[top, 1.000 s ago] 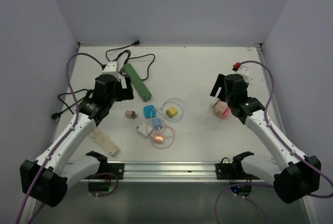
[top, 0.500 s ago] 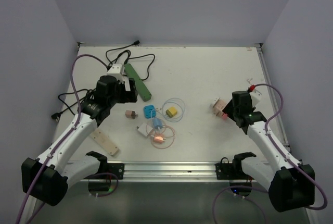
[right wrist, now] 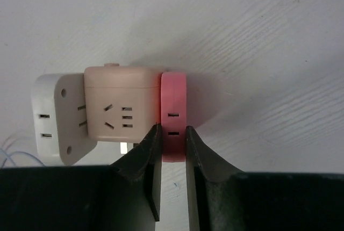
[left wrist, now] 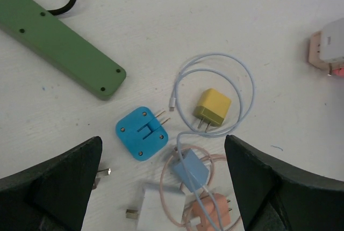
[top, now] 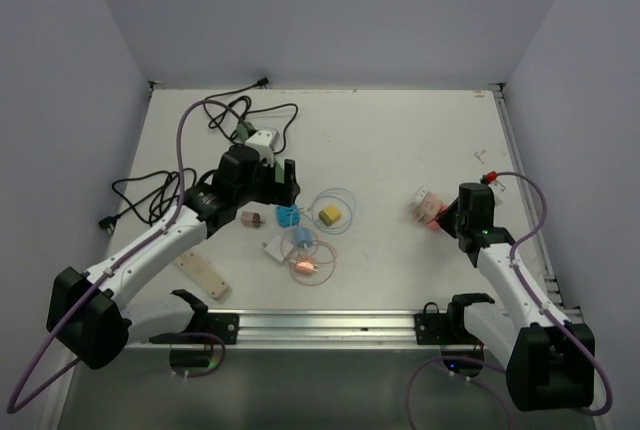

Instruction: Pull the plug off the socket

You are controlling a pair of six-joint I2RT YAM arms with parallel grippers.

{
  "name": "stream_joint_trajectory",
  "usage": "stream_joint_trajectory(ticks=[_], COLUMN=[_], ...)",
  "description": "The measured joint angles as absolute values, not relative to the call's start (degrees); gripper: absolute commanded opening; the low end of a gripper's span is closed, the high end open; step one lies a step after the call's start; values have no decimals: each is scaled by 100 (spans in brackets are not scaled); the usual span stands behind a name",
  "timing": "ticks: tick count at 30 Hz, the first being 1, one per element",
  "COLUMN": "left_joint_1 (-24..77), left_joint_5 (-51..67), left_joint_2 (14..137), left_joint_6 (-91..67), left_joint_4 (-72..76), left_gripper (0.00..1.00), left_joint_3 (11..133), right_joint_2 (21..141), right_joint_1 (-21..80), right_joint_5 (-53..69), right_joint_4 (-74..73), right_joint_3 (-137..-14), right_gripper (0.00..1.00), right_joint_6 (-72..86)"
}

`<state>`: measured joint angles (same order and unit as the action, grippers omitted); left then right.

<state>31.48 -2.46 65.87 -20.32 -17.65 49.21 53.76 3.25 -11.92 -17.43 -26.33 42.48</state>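
Since a second ago the left arm [top: 150,245] has swung inward, across the green power strip [left wrist: 59,40] and toward the middle of the white table [top: 400,140]. The right arm [top: 510,270] has meanwhile drawn back toward its base, and the beige-pink cube socket [right wrist: 122,107] lies at much the same spot as before. The left gripper [left wrist: 162,139] hangs above a cluster of chargers with its fingers spread wide and nothing between them. Beneath it lie a blue folding-pin plug [left wrist: 142,132], a yellow charger [left wrist: 212,107], a light blue charger [left wrist: 189,170], a salmon charger [left wrist: 210,213] and a white charger [left wrist: 156,216], all close together and just beyond the end of the green strip. The cube socket lies on the right side of the table, well apart from that cluster. A white adapter plug [right wrist: 54,115] sits against one of its faces and a red plug [right wrist: 173,107] against the opposite face, both touching the cube. The right gripper [right wrist: 172,134] is low beside it, its fingers [right wrist: 150,150] drawn almost together on either side of the red plug's near end. They seem to pinch it, though the wrist view is too shadowed there to be sure both pads touch. A tan power strip [top: 200,270] lies near the left arm, apart from the rest.
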Motion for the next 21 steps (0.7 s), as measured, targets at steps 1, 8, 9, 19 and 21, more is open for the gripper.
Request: stream_joint_trajectory(ticks=[1, 8, 9, 19, 21], left_joint_1=[3232, 3621, 3695, 4414, 4491], left_joint_5=[-200, 178, 191, 123, 119], left_joint_2=[6676, 7395, 7542, 9268, 9588], left_joint_6=[-2088, -2622, -2685, -3267, -3417], left_joint_4=[-1763, -1487, -1448, -1260, -1234], left_gripper=[100, 99, 99, 95, 93], left_joint_3=[5004, 5544, 5645, 6772, 6928], right_joint_2=[5371, 5308, 5310, 5474, 5505], right_joint_1=[325, 325, 325, 663, 714], right_joint_5=[-1100, -296, -161, 742, 834], right_joint_4=[-1675, -1282, -1223, -655, -598], right_joint_3=[-2633, -2633, -2633, -2635, -2635], right_gripper=[2, 0, 0, 0, 0], right_joint_6=[4158, 3472, 3398, 3006, 2991])
